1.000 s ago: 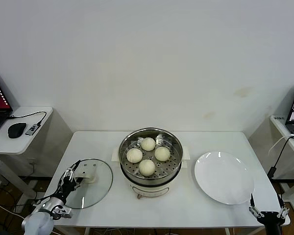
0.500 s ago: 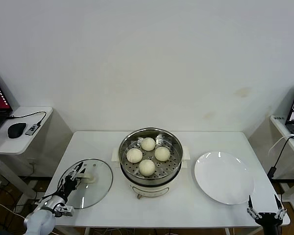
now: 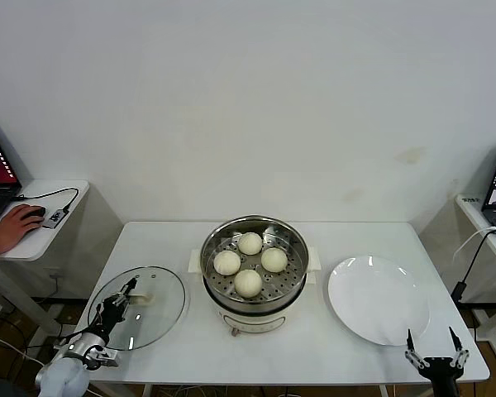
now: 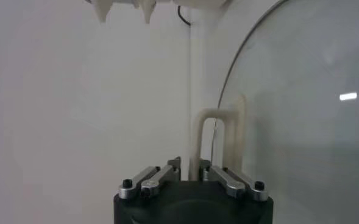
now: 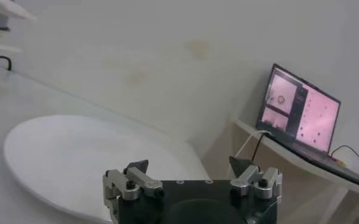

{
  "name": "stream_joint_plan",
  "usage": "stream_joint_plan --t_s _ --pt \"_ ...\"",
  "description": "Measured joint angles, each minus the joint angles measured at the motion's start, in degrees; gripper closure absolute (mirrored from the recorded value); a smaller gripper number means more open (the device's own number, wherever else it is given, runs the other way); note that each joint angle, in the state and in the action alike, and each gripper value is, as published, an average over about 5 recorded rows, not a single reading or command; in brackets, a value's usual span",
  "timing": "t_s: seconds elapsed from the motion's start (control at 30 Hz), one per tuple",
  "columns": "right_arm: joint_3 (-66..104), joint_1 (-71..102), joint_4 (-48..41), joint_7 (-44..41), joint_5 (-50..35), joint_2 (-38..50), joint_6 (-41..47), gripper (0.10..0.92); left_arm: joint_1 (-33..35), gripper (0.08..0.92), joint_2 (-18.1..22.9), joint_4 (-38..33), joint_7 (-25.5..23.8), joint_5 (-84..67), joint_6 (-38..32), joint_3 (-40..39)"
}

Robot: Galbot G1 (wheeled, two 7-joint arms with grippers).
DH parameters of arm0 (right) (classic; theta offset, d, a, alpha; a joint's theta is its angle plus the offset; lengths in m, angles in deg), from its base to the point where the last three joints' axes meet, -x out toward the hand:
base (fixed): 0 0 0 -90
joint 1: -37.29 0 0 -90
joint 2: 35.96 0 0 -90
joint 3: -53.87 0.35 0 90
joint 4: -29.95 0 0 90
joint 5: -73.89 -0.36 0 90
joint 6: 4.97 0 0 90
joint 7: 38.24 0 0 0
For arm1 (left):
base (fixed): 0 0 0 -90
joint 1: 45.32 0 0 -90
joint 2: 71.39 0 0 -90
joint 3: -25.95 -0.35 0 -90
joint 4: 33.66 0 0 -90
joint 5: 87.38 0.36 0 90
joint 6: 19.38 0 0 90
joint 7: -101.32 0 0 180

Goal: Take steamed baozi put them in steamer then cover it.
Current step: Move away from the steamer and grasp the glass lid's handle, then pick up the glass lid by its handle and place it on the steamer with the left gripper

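Note:
Several cream-white baozi [image 3: 248,283] lie on the perforated tray inside the steel steamer [image 3: 205,248] at the table's middle. The cover [image 3: 153,318], a clear glass lid, lies at the table's left front. My left gripper [image 3: 126,294] is shut on its cream-white handle [image 3: 142,296]. In the left wrist view the jaws of this gripper [image 4: 189,164] pinch the handle [image 4: 208,131], with the glass [image 4: 301,109] beside it. My right gripper [image 3: 434,357] hangs open and holds nothing at the table's right front edge. It also shows in the right wrist view [image 5: 189,165].
A flat white plate [image 3: 379,299] [image 5: 75,152] lies right of the steamer. On the left a side table carries a laptop, and a person's hand [image 3: 12,227] rests on a mouse. Another laptop [image 5: 298,106] sits on the right side table.
My left gripper has closed on the cover's handle, and the cover has shifted slightly left. My right gripper has drifted left along the front edge. A person's hand has come onto the mouse.

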Motion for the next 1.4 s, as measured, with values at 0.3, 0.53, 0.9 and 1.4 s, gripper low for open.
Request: stream_joint_plan --t_s 0.3,0.53,0.9,1.4 --pt "-0.92 -0.15 0.09 -0.04 0.22 0.47 -0.31 0.203 5.16 0.848 -2.11 -10.48 -3.33 -4.78 5.91 1.93" --pt "-1.58 -0.19 -0.29 0.25 0.42 0.38 -0.98 0.203 8.35 0.848 -4.66 -22.38 -8.34 -9.97 13.95 2.8" --pt "-2.98 -0.47 -0.92 0.58 1.38 -0.31 -1.49 0.203 6.1 0.848 -9.0 -37.38 -15.2 -13.91 25.46 -2.79" --pt "-4.95 -2.08 -2.08 0.88 4.11 -1.75 -0.7 0.203 -9.72 0.848 -3.0 -38.85 -22.52 -7.32 36.59 -24.39"
